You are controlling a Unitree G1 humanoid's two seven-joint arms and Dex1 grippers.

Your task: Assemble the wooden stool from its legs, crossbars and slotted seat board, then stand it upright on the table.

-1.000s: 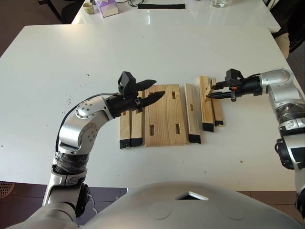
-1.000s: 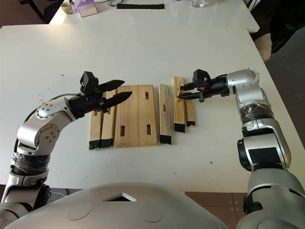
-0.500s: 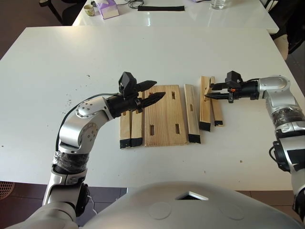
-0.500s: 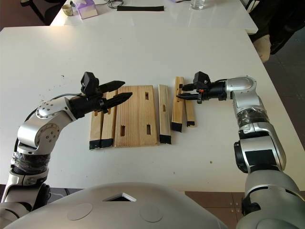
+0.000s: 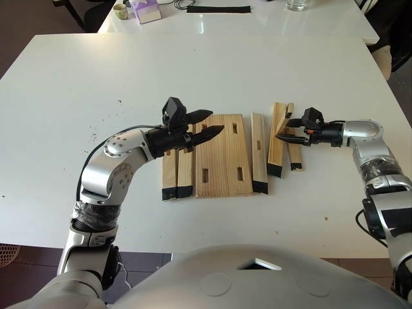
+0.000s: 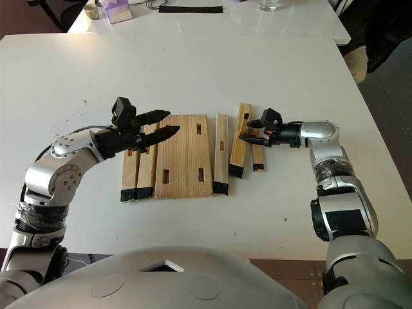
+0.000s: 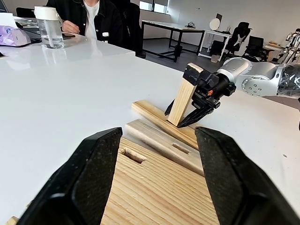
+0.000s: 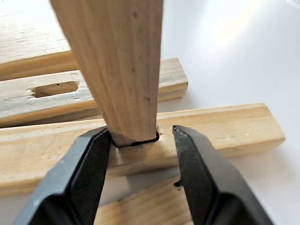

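The slotted seat board lies flat mid-table. Two black-tipped legs lie against its left edge, and another bar lies on its right. My left gripper hovers open over the board's far left corner; in the left wrist view its fingers straddle the board. My right gripper is part open around a wooden leg, tilted with its far end raised and its black-tipped end on the table. The right wrist view has the fingers apart on either side of that leg. One more bar lies under it.
A second white table at the back holds a cup, a purple box and a black strip. Dark specks mark the table left of my left arm. White tabletop lies open in front of the parts and to both sides.
My right arm has drawn in lower and nearer. The leg by its gripper has tipped up at the far end and swung slightly left. The left arm has not moved.
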